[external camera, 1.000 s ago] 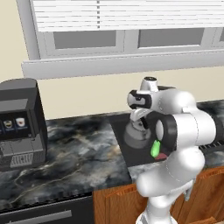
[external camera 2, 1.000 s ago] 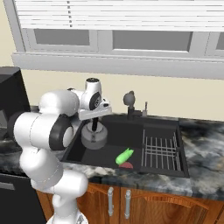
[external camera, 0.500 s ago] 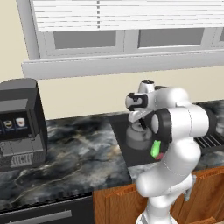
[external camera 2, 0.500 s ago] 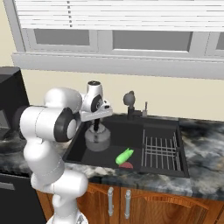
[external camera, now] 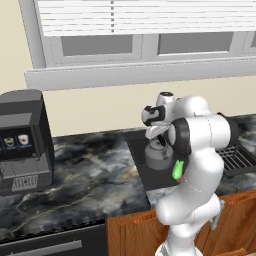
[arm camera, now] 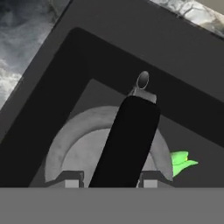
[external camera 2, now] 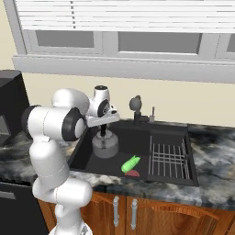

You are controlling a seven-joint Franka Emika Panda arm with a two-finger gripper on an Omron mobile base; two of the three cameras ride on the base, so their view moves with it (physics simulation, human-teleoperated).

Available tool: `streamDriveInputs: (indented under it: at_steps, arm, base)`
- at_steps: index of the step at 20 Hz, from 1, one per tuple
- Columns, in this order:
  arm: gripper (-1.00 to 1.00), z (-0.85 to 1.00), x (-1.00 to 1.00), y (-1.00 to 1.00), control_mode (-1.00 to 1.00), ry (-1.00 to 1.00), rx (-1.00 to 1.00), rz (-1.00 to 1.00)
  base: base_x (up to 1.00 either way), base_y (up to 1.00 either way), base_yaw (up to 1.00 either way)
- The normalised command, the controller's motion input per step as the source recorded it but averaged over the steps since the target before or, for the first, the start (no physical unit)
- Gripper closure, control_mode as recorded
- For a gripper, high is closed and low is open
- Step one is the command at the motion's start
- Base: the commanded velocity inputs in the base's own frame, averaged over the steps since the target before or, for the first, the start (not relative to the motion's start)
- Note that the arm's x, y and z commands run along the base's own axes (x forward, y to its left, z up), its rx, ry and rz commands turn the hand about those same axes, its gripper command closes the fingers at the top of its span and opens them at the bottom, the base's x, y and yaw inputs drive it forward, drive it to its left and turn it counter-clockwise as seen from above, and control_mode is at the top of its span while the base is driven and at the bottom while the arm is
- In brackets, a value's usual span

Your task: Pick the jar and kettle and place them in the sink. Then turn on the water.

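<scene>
Right at the camera on the hand, the kettle's arched black handle runs up between the two tips of the pincer, which stand on either side of it, closed about halfway on the handle. Below them spreads the rounded grey body of the kettle, its spout aimed at the far wall of the basin. From the right base view the pincer comes straight down onto the kettle, which sits low in the left part of the sink; whether its base touches the floor of the basin I cannot tell. Just beside it lies a green thing over a small red one. Farther right is the wire rack, and behind the basin, the dark faucet. Around the sink spreads the marbled worktop, with a coffee machine at its far left.
</scene>
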Motion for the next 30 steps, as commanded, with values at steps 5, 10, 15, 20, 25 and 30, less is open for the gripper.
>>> streamDriveInputs:
  at_steps: [5, 10, 15, 20, 25, 30]
  arm:
    - [1.0, -0.23, 0.13, 0.0, -1.0, 0.0, 0.0, 0.0]
    - [1.0, -0.35, 0.01, 0.0, -1.0, 0.0, 0.0, 0.0]
    - [1.0, -0.36, 0.06, 0.0, -1.0, 0.0, 0.0, 0.0]
    - [1.0, -0.32, 0.1, 0.0, -1.0, 0.0, 0.0, 0.0]
    - [1.0, -0.06, 0.0, -0.06, -1.0, 0.0, 0.01, 0.0]
    - [1.0, 0.0, 0.0, 0.0, -1.0, 0.0, 0.0, 0.0]
  base:
    - [0.0, 0.0, 0.0]
    - [0.0, 0.0, 0.0]
    - [0.0, 0.0, 0.0]
    - [0.0, 0.0, 0.0]
    - [0.0, 0.0, 0.0]
    - [0.0, 0.0, 0.0]
